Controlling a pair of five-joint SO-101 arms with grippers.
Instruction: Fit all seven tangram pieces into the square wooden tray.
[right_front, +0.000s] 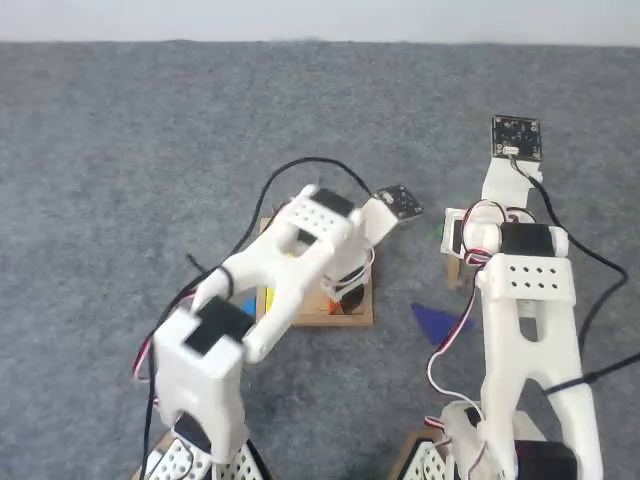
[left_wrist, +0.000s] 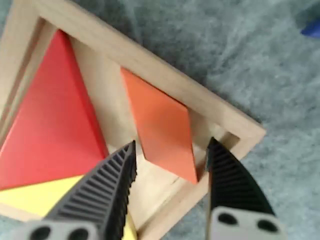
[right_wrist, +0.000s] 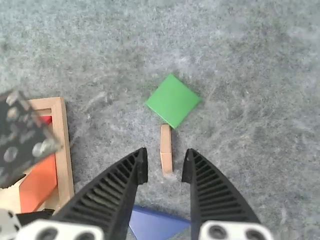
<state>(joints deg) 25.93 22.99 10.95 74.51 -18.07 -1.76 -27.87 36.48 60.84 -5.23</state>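
While L gripper (left_wrist: 171, 145), jaws apart, straddles flat orange wooden parallelogram (left_wrist: 162, 122) in square wooden tray (left_wrist: 150, 62) by rim, R gripper (right_wrist: 165, 151) hangs spread, empty | piece prob. light, stiff, slick | pinch long edges

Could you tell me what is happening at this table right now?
The left gripper hangs open over the wooden tray, straddling one end of the orange piece, which lies in the tray beside the red triangle and a yellow piece. The right gripper is open above a small tan piece on the carpet, with the green square and blue triangle also outside the tray.
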